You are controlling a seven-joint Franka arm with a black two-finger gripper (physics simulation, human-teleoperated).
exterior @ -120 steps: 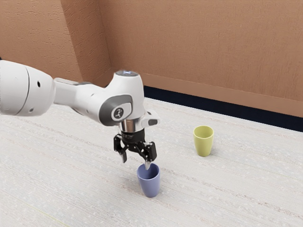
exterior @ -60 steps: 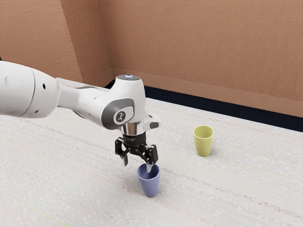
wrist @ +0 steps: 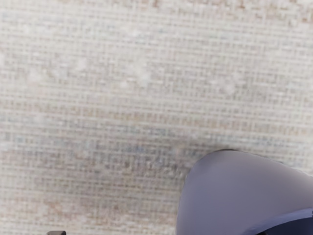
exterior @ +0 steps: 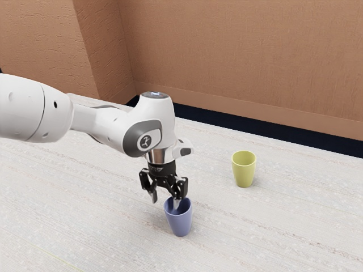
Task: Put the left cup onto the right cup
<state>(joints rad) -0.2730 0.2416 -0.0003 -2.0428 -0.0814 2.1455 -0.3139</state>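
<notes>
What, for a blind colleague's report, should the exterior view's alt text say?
The black pincer of a white robot arm hangs open at the rim of an upright lavender-blue cup on a pale textured table. A yellow-green cup stands upright apart, toward the exterior view's right.

There are two cups on the one table (exterior: 68,226): one blue-violet cup (exterior: 178,218) at the lower centre of the exterior view, and one yellow-green cup (exterior: 244,169) to the right of centre. One white robot arm (exterior: 102,122) carries one black gripper (exterior: 166,198).
</notes>
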